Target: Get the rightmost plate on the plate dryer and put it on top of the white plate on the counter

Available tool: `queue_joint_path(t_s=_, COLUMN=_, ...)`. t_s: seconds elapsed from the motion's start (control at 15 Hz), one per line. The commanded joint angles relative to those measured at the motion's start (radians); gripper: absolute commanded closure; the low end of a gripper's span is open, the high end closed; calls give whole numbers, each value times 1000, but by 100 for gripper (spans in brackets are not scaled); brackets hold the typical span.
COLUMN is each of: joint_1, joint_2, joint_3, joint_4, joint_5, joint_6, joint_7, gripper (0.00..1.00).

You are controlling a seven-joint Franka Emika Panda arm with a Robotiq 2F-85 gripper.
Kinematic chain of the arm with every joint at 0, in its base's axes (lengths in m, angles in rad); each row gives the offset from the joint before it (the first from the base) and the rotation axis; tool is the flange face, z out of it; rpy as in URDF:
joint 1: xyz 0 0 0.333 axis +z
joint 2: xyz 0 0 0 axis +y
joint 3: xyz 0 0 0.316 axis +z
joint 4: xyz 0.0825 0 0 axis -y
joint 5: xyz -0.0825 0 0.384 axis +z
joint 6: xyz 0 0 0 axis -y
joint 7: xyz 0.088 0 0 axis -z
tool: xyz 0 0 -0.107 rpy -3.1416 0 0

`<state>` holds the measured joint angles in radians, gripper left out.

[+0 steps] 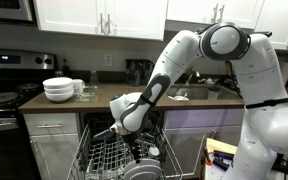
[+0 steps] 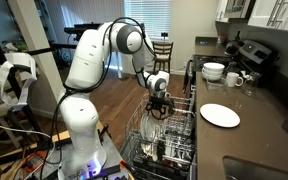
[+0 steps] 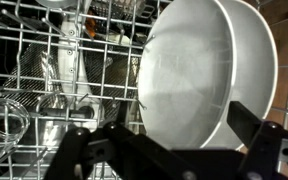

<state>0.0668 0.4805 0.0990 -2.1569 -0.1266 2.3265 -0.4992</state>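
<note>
The white, jointed robot arm point(image 1: 169, 75) bent down from above the long dark brown tabletop point(image 1: 99, 100) into the grey metal wire dish rack point(image 1: 104, 158), which stood pulled out in front of the white cabinet fronts. In both exterior views the black gripper point(image 1: 134, 128) hung low over the rack's upright tines, pointing downward point(image 2: 159, 108).

In the wrist view the gripper point(image 3: 169, 155) was spread wide. Its two dark fingers point(image 3: 84, 150) came in along the bottom edge, well apart from each other. The round, glossy white ceramic dinner plate point(image 3: 199, 80) stood on edge in the rack point(image 3: 44, 60) just beyond them, filling the right half of that view. Its lower part lay roughly in the gap between the fingers. The gripper had hold of nothing that could be seen, and whether either finger touched the plate's rim could not be told. To the left of the plate, clear glassware point(image 3: 4, 115) sat among the wires.

In an exterior view the small, flat, round white plate point(image 2: 220, 115) lay alone on the tabletop point(image 2: 259, 140), beside the rack point(image 2: 169, 135) and well apart from the gripper. Farther back stood a stack of deep white bowls point(image 2: 214, 70), which also showed near the stove point(image 1: 59, 90).
</note>
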Motion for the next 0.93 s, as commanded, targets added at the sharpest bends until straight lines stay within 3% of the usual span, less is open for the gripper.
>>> queue_joint_path(t_s=0.0, joint_1=-12, joint_2=27, joint_3=16, joint_4=10, joint_5=-13, joint_6=43, joint_7=26, gripper=4)
queue_joint_path(t_s=0.07, joint_1=-12, joint_2=31, joint_3=17, joint_4=10, joint_5=-14, joint_6=50, joint_7=27, gripper=13)
queue_joint_path(t_s=0.13, joint_1=-13, joint_2=37, joint_3=19, joint_4=11, joint_5=-11, joint_6=54, joint_7=25, gripper=15)
queue_joint_path(t_s=0.2, joint_1=-13, joint_2=42, joint_3=20, joint_4=13, joint_5=-12, joint_6=55, joint_7=27, gripper=31)
queue_joint_path(t_s=0.47, joint_1=-24, joint_2=57, joint_3=34, joint_4=25, joint_5=7, joint_6=28, joint_7=11, gripper=55)
queue_joint_path(t_s=0.73, joint_1=-26, joint_2=47, joint_3=41, joint_4=32, joint_5=13, joint_6=-5, joint_7=8, gripper=59)
queue_joint_path(t_s=0.87, joint_1=-26, joint_2=40, joint_3=40, joint_4=33, joint_5=12, joint_6=-15, joint_7=10, gripper=54)
